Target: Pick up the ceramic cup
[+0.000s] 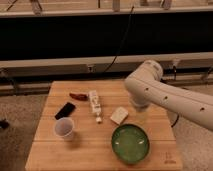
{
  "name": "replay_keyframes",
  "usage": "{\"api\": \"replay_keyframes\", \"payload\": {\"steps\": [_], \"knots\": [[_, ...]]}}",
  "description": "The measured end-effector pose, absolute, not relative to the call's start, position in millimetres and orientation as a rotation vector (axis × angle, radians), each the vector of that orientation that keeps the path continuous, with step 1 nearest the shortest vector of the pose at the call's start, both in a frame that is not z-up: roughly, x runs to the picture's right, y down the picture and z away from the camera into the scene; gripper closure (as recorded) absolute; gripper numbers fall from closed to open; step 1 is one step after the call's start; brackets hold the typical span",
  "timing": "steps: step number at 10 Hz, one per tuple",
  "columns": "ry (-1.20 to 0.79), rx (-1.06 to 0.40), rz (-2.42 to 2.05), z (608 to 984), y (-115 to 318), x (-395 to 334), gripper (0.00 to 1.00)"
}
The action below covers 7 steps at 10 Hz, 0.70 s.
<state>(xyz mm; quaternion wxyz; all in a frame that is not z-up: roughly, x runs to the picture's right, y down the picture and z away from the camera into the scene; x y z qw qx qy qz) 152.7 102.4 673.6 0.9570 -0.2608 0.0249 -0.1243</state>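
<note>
Gripper held spread and empty over the wooden table.
The ceramic cup was seen upright, well apart from the jaws, past the white block.
</note>
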Motion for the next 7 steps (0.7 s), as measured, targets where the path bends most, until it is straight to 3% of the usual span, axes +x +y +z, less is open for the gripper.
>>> {"api": "replay_keyframes", "payload": {"steps": [7], "knots": [[0.007, -0.488, -0.421, 682, 98, 103, 0.20]]}}
